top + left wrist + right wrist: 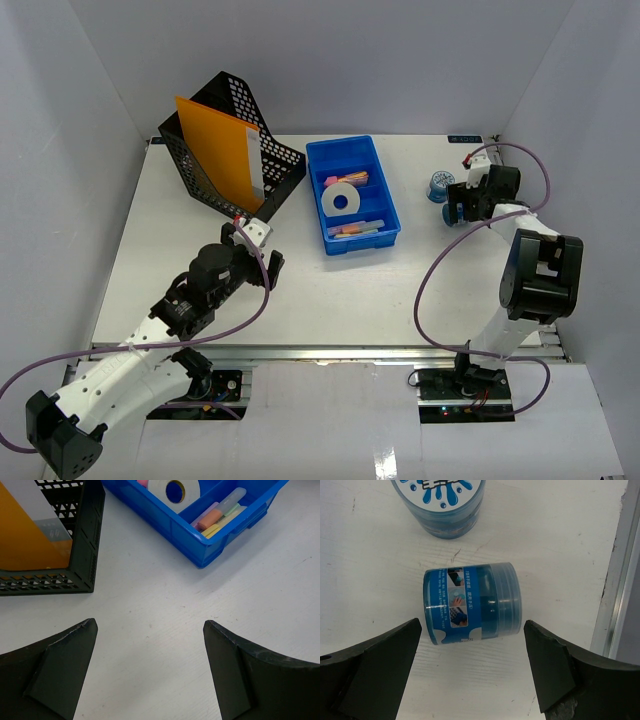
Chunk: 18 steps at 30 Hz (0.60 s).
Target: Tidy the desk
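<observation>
The white desk (340,295) carries all the items. A blue jar (470,605) lies on its side at the far right of the desk (452,214). A second blue jar (442,505) stands upright just beyond it (438,184). My right gripper (472,622) is open, its fingers on either side of the lying jar without touching it; it also shows in the top view (462,207). My left gripper (150,622) is open and empty over bare desk, in front of the black mesh file holder (85,545) and the blue tray (200,540); it also shows in the top view (262,252).
The file holder (230,150) at the back left holds an orange folder (215,150). The blue tray (352,195) holds a white tape roll (342,198) and several highlighters (215,517). A metal rail (615,580) runs along the desk edge right of the jars.
</observation>
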{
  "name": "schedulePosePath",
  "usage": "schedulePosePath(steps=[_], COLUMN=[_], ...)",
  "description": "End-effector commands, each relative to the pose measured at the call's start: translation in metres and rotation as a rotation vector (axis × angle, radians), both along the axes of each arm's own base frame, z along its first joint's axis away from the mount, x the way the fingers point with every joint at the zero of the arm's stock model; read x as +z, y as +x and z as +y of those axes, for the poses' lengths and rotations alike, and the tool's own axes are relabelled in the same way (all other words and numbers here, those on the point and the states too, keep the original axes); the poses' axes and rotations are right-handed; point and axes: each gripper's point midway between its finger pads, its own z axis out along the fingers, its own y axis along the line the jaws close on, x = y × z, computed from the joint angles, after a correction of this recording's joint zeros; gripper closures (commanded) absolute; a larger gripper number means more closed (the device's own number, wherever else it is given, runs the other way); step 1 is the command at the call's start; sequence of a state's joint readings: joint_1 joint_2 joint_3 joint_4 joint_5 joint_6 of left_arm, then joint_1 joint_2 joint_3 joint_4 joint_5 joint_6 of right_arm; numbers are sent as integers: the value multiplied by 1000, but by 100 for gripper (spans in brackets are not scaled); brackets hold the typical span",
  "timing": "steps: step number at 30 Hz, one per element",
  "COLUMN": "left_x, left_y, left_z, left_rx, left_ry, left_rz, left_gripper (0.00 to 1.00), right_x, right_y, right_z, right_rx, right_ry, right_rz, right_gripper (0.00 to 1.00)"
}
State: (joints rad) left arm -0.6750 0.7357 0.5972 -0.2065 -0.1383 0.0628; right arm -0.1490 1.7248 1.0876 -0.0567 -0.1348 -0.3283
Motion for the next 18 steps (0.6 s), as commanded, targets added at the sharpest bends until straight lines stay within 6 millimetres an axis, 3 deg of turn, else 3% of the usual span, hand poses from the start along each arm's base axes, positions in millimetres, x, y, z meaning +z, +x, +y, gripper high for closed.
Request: schedulePosePath(steps=[1,14,18], left_x=[11,9,14], left_y=[0,-1,-4], left_z=[0,-3,-12], left_rx=[-1,-18,-52], left_ry=[-22,-26,-70], left_rz=[-22,-17,-12], left_gripper=[2,2,2], right_x=[14,1,-5], right_y=[28,41,40], right_z=[-6,1,3], right_rx=[6,45,49], right_ry=[-35,-5,10], right_rz=[-85,-94,-82], right_gripper=[10,7,27])
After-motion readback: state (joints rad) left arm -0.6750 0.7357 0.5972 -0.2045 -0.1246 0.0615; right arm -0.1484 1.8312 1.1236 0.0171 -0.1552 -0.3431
